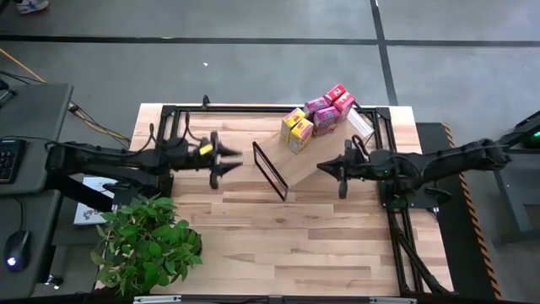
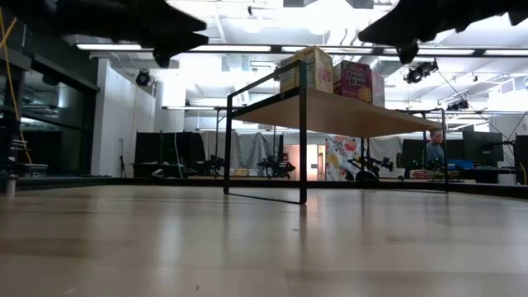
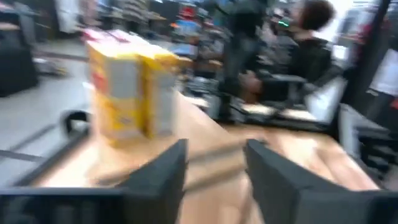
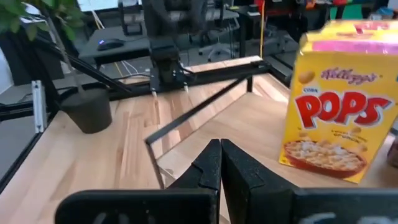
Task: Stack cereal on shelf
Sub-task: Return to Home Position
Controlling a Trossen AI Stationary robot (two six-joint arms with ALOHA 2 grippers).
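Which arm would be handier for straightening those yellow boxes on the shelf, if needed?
Probably the right. The right gripper, shut, hangs by the edge of the shelf, nearer the yellow boxes; the left gripper, open, sits beyond the shelf's wire end.

Grey floor (image 1: 253,59), bright ceiling lights (image 2: 107,47)

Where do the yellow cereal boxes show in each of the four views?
High view: yellow cereal boxes upper centre, at the picture-left end of the row on the shelf.
Low view: boxes top centre, left of a pink box.
Left wrist view: both boxes left of centre, side by side.
Right wrist view: one box, right edge.
Shared landmark: the shelf board under them.
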